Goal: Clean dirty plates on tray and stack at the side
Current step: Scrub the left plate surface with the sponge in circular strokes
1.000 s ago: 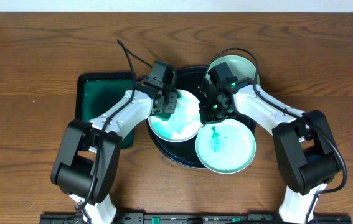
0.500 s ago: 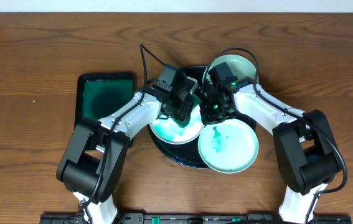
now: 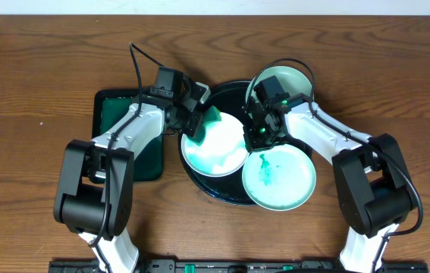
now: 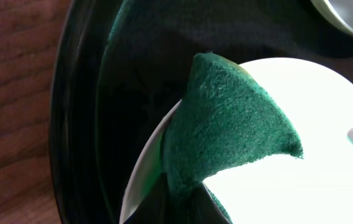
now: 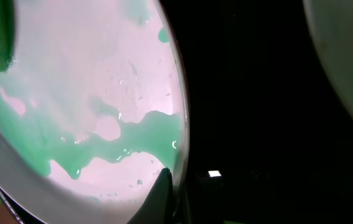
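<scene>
Under the right wrist only, green puddles (image 5: 154,134) streak the plate (image 5: 83,56).

You have a brown wooden table (image 3: 40,68), its grain running left to right. Two things sit directly on it. A large round glossy black tray (image 3: 228,94) with a raised rim lies near the middle. A smaller rectangular dark green tray (image 3: 116,110) lies just beside it on the left. A teal-smeared plate (image 3: 279,178) juts past the black tray's near right rim over the wood; you cannot tell whether it touches the table.
</scene>
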Robot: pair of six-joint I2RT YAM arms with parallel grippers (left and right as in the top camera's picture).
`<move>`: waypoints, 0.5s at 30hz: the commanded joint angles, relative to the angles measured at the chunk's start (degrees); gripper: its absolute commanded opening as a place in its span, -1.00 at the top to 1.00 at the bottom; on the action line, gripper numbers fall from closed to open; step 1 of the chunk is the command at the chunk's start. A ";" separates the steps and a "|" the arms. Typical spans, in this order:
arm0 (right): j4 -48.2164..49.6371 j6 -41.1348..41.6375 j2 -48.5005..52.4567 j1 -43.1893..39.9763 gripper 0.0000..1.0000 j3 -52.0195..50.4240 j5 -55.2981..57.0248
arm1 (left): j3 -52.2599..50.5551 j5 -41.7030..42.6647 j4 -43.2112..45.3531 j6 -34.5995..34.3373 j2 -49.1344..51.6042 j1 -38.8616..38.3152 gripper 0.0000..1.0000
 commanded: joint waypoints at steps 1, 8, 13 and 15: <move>-1.11 -2.36 0.33 0.20 0.98 -0.76 1.11 | -0.24 -3.91 -3.67 2.25 0.92 2.16 0.86; -0.85 -2.38 0.33 0.20 0.98 -0.76 1.11 | -0.24 -13.62 -9.79 -7.98 0.92 2.16 0.86; -0.85 -2.38 0.33 0.20 0.98 -0.76 1.11 | -0.24 -10.67 -13.70 -8.94 0.37 1.88 0.86; -0.83 -2.40 0.33 0.20 0.98 -0.76 1.11 | -0.24 -7.74 -15.82 -8.72 0.04 1.60 0.86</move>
